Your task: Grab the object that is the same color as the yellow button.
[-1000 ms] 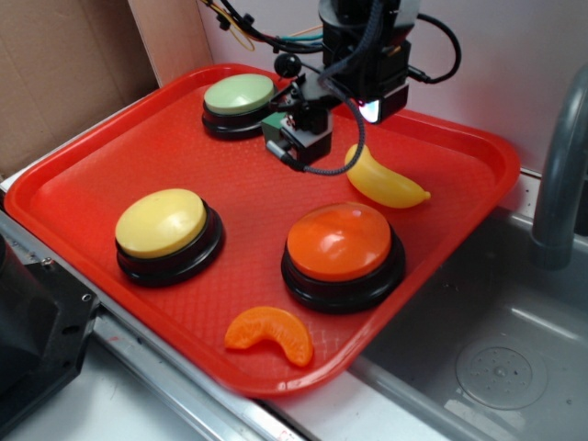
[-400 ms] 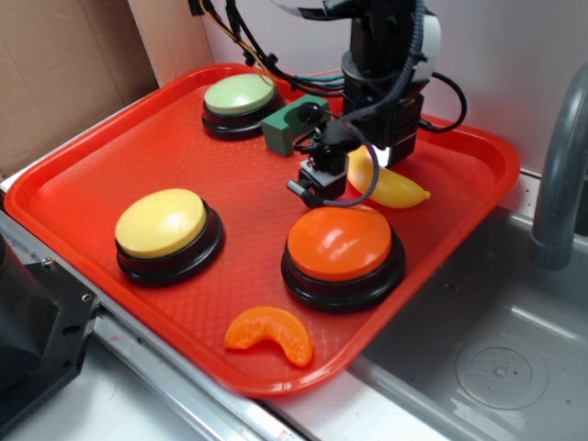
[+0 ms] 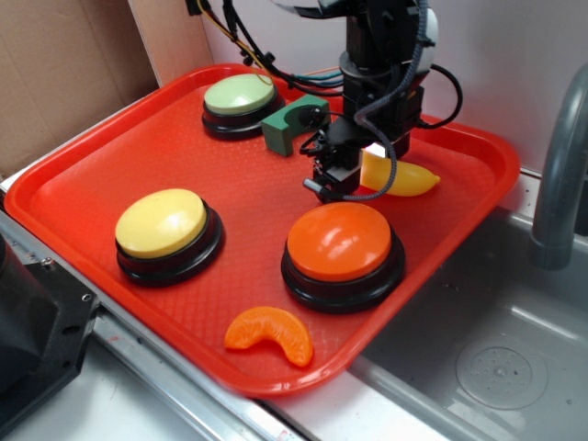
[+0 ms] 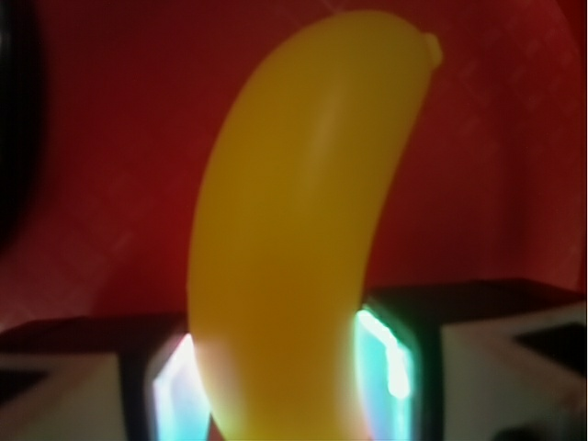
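The yellow toy banana [image 3: 411, 180] lies at the back right of the red tray [image 3: 101, 165], beyond the orange button. My gripper [image 3: 366, 173] stands straight down over its left end. In the wrist view the banana [image 4: 303, 220] fills the gap of the gripper [image 4: 287, 381], and both lit fingers [image 4: 386, 358] press against its sides. The gripper is shut on the banana. The yellow button [image 3: 162, 223], a pale-yellow dome on a black base, sits at the tray's front left, well apart from the gripper.
An orange-domed button [image 3: 340, 242] sits just in front of the gripper. A pale-green button [image 3: 239, 94] and a dark green arch block [image 3: 290, 124] are at the back. An orange slice toy [image 3: 271, 333] lies near the front rim. A sink [image 3: 487, 358] and a grey pipe [image 3: 560, 165] are to the right.
My gripper came down over the left end of the banana and closed. The banana has shifted a little to the right and up.
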Motion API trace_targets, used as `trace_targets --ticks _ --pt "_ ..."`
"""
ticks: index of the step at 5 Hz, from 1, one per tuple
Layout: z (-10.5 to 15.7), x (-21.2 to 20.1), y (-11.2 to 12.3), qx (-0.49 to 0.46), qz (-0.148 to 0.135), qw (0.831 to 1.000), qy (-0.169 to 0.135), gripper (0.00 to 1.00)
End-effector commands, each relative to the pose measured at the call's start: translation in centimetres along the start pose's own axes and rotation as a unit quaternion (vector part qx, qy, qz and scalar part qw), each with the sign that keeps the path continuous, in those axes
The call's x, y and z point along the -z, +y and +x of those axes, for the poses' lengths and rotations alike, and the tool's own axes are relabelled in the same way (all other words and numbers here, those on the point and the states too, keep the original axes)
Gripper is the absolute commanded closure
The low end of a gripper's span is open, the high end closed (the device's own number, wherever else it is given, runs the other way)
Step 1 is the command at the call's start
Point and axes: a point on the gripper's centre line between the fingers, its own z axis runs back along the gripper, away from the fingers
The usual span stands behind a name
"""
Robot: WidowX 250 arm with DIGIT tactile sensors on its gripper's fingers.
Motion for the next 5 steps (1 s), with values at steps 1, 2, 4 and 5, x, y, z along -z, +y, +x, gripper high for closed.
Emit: trace_targets --ticks 1,2,4,5 --pt "-1.2 -4.0 -2.1 -0.187 0.030 0.982 0.008 1.00" --pt "-3.5 -8.7 -4.7 -0.308 0.031 0.950 0.026 1.00" --pt "-5.1 -16.8 -7.9 -0.533 -0.001 0.846 0.033 1.00" --pt "-4.8 -17.8 -8.1 -0.621 0.000 0.783 0.037 1.00"
